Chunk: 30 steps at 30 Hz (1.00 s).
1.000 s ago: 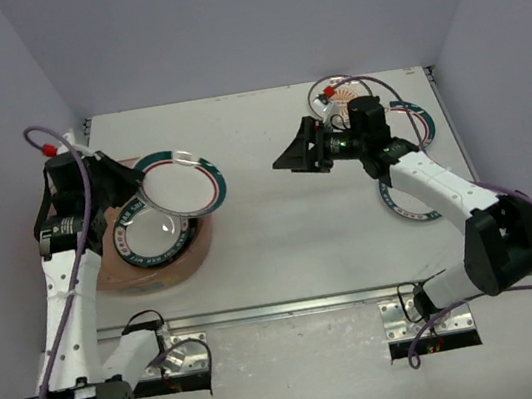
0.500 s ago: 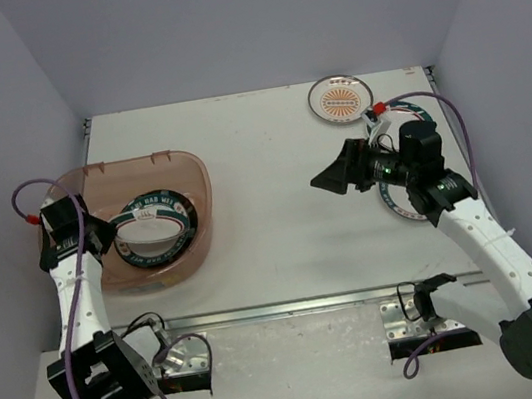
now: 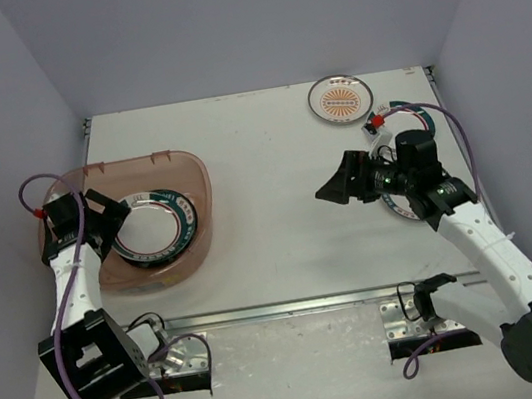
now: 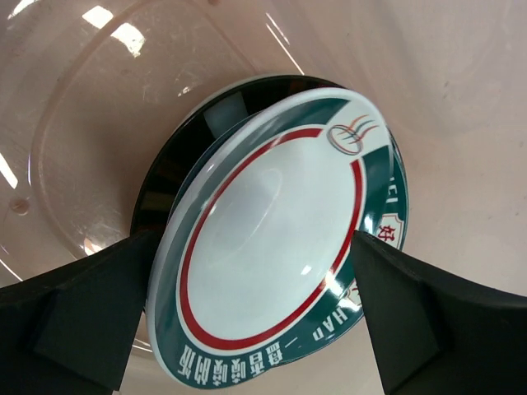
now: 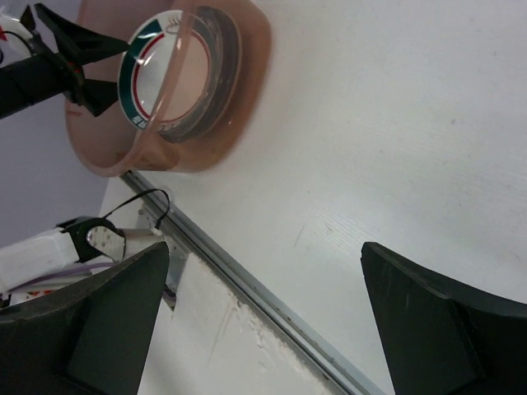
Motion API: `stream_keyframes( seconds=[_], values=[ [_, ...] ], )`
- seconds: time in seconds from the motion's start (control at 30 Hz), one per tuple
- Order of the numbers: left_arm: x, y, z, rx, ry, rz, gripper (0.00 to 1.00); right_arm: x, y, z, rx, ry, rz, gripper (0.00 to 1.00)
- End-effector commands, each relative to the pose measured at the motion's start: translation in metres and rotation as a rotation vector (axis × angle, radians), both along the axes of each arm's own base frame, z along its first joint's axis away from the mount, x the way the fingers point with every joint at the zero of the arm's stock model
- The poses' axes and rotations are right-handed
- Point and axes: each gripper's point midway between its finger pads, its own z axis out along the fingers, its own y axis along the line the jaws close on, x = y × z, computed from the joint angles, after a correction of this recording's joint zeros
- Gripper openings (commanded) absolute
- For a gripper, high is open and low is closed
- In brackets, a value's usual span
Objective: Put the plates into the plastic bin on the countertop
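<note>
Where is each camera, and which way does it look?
Top external: high behind the arms, looking down at the countertop; both arms, left claw and right claw show.
Left wrist: on the left arm, looking into the plastic bin at a teal-rimmed plate; its fingers show.
Right wrist: on the right arm, looking across the countertop toward the bin; its fingers show.
Shared: all three see the bin and plate.

This looks like a robot test lab, because a bare white desk [image 3: 279, 218] is boxed in by plain pale purple walls [image 3: 248, 20], and a left robot arm [image 3: 69, 286] and a right robot arm [image 3: 479, 232] are bolted down by a metal strip [image 3: 293, 306] at its near edge.
</note>
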Motion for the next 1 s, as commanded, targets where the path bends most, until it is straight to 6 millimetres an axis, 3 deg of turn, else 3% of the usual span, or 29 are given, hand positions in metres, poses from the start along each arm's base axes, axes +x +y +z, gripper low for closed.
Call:
stream_keyframes(
  seconds=[0.0,0.17,0.27,0.37,0.47,0.63,0.77,0.87,0.93,0.97],
  values=[
    [0.01,0.002,0.017,0.03,-0.017,-0.062,1.0,0.023,-0.013,0.004,-0.041,-0.023,-0.113,0.99],
    [0.014,-0.001,0.023,0.091,0.048,-0.151,1.0,0.05,-0.026,-0.029,-0.111,0.076,-0.239,0.99],
    [0.016,-0.024,0.013,0.153,0.121,-0.227,1.0,0.066,-0.031,-0.049,-0.134,0.135,-0.308,0.99],
    [0.0,-0.006,0.002,0.255,0.27,-0.147,1.0,0.08,-0.035,-0.057,-0.159,0.164,-0.358,0.99],
    [-0.018,0.011,0.006,0.335,0.337,-0.04,1.0,0.1,-0.042,-0.054,-0.176,0.177,-0.436,0.99],
    [-0.036,0.032,0.029,0.425,0.35,0.102,1.0,0.121,-0.05,-0.06,-0.214,0.199,-0.512,0.99],
    [-0.044,0.044,0.058,0.468,0.286,0.235,1.0,0.132,-0.049,-0.059,-0.201,0.197,-0.531,0.99],
    [-0.041,0.034,0.087,0.45,0.108,0.216,1.0,0.143,-0.055,-0.068,-0.179,0.218,-0.623,0.99],
    [-0.03,0.017,0.119,0.442,-0.137,0.132,1.0,0.164,-0.063,-0.071,-0.147,0.185,-0.72,0.99],
    [-0.032,0.01,0.117,0.438,-0.186,0.105,1.0,0.171,-0.063,-0.072,-0.119,0.179,-0.747,0.99]
  ],
)
